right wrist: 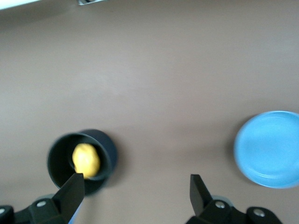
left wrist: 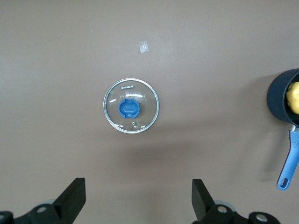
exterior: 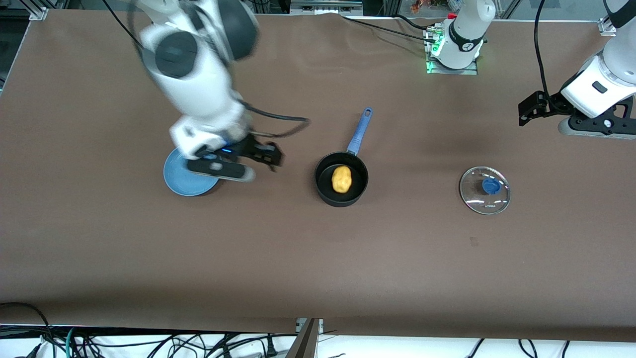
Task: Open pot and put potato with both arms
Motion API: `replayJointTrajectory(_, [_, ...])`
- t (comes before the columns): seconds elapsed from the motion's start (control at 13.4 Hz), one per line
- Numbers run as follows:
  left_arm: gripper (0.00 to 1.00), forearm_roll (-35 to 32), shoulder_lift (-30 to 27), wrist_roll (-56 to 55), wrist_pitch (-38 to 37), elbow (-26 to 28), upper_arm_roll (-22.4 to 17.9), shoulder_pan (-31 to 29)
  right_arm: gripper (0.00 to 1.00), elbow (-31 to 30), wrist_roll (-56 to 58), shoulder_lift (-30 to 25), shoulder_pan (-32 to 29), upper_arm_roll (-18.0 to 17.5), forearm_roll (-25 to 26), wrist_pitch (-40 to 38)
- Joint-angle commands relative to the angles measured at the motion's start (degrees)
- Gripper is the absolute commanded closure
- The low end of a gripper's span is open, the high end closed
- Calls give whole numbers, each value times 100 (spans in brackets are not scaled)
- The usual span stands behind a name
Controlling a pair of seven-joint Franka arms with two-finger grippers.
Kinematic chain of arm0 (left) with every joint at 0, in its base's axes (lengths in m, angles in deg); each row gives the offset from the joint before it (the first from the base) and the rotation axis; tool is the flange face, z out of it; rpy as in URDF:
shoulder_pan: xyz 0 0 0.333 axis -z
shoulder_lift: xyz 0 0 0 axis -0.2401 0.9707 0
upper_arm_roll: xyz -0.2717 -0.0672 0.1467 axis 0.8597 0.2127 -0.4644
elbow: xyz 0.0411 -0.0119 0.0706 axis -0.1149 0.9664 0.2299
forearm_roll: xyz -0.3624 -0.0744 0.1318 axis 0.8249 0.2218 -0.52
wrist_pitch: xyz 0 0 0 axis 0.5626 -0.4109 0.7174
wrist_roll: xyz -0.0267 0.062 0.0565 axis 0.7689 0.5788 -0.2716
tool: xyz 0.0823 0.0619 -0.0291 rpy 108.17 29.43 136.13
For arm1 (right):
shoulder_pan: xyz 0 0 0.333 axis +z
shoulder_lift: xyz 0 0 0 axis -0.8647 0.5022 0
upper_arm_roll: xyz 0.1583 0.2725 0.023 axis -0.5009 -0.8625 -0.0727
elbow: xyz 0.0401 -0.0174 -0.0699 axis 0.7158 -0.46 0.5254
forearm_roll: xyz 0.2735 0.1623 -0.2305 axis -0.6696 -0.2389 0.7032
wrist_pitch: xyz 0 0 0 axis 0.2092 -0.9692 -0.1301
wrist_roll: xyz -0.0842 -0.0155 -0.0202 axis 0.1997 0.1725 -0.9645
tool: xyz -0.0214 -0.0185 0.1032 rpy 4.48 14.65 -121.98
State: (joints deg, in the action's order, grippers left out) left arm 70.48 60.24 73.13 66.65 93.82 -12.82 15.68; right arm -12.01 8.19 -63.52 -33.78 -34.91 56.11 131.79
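The black pot [exterior: 341, 185] with its blue handle stands uncovered mid-table, and the yellow potato [exterior: 341, 179] lies inside it. Both also show in the right wrist view: pot [right wrist: 103, 148], potato [right wrist: 86, 160]. The glass lid [exterior: 485, 190] with its blue knob lies flat on the table toward the left arm's end, and also shows in the left wrist view [left wrist: 131, 112]. My right gripper [exterior: 268, 155] is open and empty, up in the air between the blue plate and the pot. My left gripper [exterior: 527, 110] is open and empty, raised over the table's left-arm end.
A flat blue plate [exterior: 184, 180] lies toward the right arm's end, partly under the right arm; it also shows in the right wrist view [right wrist: 271, 149]. A small scrap [left wrist: 144, 47] lies on the brown table near the lid. The left arm's base [exterior: 454, 47] stands at the back edge.
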Motion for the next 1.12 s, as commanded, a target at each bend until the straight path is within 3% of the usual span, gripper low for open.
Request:
replayJointTrajectory(0.0, [0, -100, -73, -45, -66, -15, 15, 6, 0, -723, 988, -1006, -164, 450, -179, -759])
replayJointTrajectory(0.15, [0, -100, -73, -45, -66, -15, 15, 6, 0, -1372, 2085, -1840, -382, 882, -206, -1060])
replayJointTrajectory(0.3, [0, -100, -73, -45, -66, -15, 15, 6, 0, -1743, 2764, -2335, -856, 910, -223, -1288])
replayJointTrajectory(0.52, [0, -100, -73, -45, -66, -15, 15, 6, 0, -1753, 3916, -2433, -1682, 752, -206, -1483])
replayJointTrajectory(1.04, [0, -91, -73, -45, -84, -15, 15, 6, 0, -1463, 3963, -2126, -1667, 716, -127, -1439])
